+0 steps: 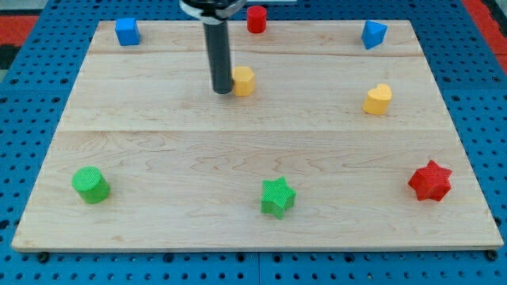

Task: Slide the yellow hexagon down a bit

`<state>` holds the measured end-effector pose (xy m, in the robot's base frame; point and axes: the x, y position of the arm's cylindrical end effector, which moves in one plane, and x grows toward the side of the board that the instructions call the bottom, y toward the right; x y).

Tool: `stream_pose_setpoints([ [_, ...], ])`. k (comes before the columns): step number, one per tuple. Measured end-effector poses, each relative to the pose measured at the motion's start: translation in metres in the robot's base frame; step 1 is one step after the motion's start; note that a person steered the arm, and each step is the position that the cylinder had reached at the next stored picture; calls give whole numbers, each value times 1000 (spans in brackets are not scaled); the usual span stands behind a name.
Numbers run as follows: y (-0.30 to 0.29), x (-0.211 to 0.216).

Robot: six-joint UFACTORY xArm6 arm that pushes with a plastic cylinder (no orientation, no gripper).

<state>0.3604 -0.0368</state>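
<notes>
Nearest me, along the bottom edge of the wooden board (238, 150), a green cylinder (91, 184) sits toward the bottom-left corner, a green star (277, 196) near the middle, and a red star (429, 180) toward the bottom-right corner. Farther up, a yellow heart (378, 100) lies toward the right edge. The yellow hexagon (243, 81) sits in the upper middle, and my tip (221, 91) stands touching or just beside its left side. There is no hand to open or close, only a bare rod. Along the top edge are a blue cube (127, 32), a red cylinder (256, 18) and a blue wedge-like block (373, 34). I judge the risk is pushing from this flank: the hexagon would slide toward the right edge, not down.
</notes>
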Motion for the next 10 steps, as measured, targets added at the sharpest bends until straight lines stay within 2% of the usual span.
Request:
stream_pose_setpoints([
  [2,57,0],
  [3,64,-1],
  [4,31,-24],
  [5,44,-67],
  [6,80,-63],
  [7,98,-28],
  [8,88,-13],
  [9,50,-13],
  [10,50,19],
])
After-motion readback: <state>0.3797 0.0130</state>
